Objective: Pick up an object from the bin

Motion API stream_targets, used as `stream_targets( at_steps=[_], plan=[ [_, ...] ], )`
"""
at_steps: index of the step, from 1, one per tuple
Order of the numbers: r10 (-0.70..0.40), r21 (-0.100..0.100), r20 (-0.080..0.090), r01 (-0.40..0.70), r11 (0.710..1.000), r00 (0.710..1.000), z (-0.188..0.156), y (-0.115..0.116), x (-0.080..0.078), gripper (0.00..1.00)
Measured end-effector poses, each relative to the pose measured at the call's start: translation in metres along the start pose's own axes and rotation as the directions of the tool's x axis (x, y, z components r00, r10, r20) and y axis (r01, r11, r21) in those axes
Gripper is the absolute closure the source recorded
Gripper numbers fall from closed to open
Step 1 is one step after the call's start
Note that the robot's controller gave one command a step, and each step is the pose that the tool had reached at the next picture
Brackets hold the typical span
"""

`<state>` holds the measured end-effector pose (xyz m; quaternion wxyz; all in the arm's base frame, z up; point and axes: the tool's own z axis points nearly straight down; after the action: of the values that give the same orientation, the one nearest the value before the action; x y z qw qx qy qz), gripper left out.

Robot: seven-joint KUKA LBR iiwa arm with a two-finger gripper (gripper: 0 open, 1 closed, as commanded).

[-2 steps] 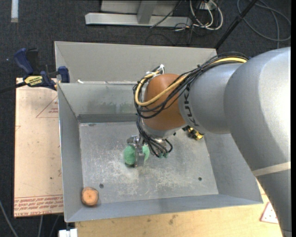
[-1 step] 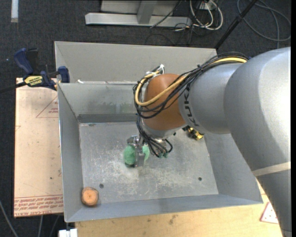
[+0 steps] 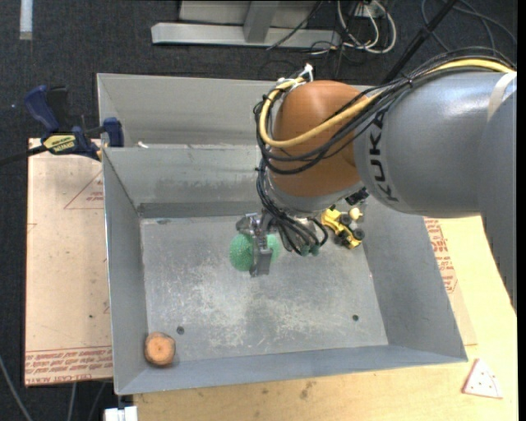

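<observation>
In the middle of the bin: the gripper is being poised beside a green rounded lump.
Claw: opening and hold cannot be told.
Grasp: likely surest if the lump is being straddled squarely.

A dark, speckled carpet floor is seen along the top of the camera view and down its left edge. At the top, a flat pale grey base plate is laid on it, with a grey upright part rising from the plate. To the right of the plate, a tangle of black and white cables is spread over the floor. Even light is cast from above, and only soft shadows are thrown.
</observation>
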<state>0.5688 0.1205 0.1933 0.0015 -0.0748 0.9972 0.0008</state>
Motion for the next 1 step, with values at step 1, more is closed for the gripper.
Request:
stream_targets(
  at_steps=[1],
  plan=[
    [0.000,0.000,0.000,0.000,1.000,1.000,0.0001,0.0000,0.0001,1.00]
  ],
)
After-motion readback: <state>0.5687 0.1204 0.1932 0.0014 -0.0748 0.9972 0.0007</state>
